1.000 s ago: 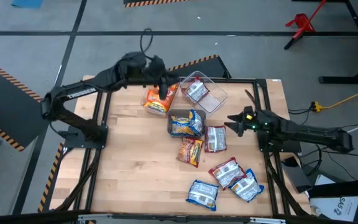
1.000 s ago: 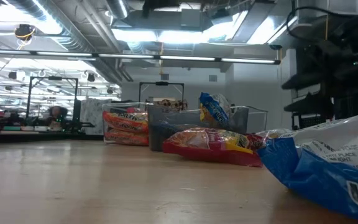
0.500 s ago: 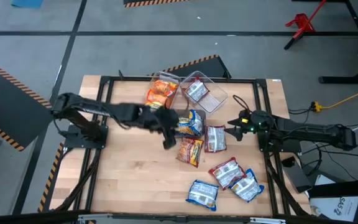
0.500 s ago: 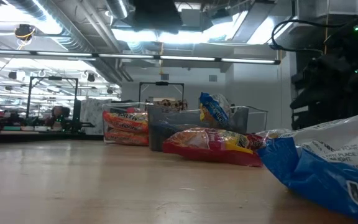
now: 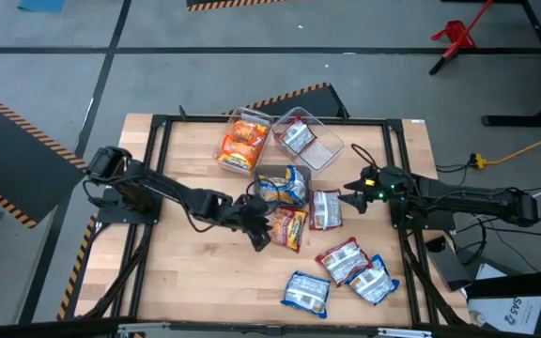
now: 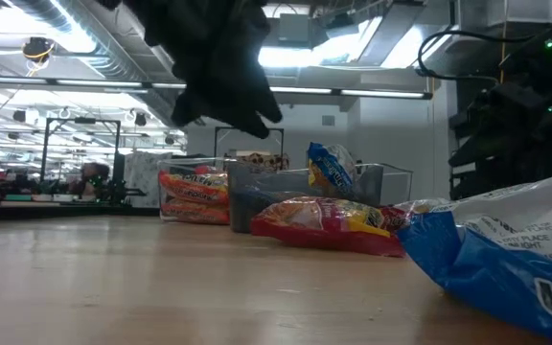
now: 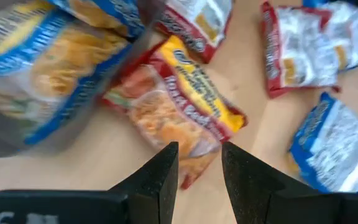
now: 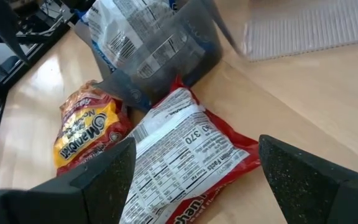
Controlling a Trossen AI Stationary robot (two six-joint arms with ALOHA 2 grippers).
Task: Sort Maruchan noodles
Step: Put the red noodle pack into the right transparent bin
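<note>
My left gripper [image 5: 258, 231] [image 7: 199, 167] is open and hangs above the table's middle, beside a loose orange-yellow packet [image 5: 287, 227] [image 7: 179, 106] that lies flat on the wood. In the low view the left gripper [image 6: 220, 67] is well above the tabletop. My right gripper [image 5: 349, 195] [image 8: 191, 186] is wide open, just right of a red-and-white packet [image 5: 325, 208] [image 8: 185, 149] lying flat. More loose packets lie nearer: one red-and-white [image 5: 343, 260] and two blue-and-white [image 5: 374, 280] [image 5: 306, 292].
Two clear bins and a dark grey one stand at the far middle. One holds orange packets [image 5: 242, 143], one a red-and-white packet [image 5: 299, 138], and one a pair of blue packets [image 5: 282, 186] [image 8: 148, 50]. A dark frame [image 5: 158, 141] runs along the table's edges. Bare wood lies at the near left [image 5: 195, 282].
My left arm has swung from above the far bin with the orange packets toward the near side and down to the table's middle, ending beside the loose orange-yellow packet. The orange packets stay in their bin.
</note>
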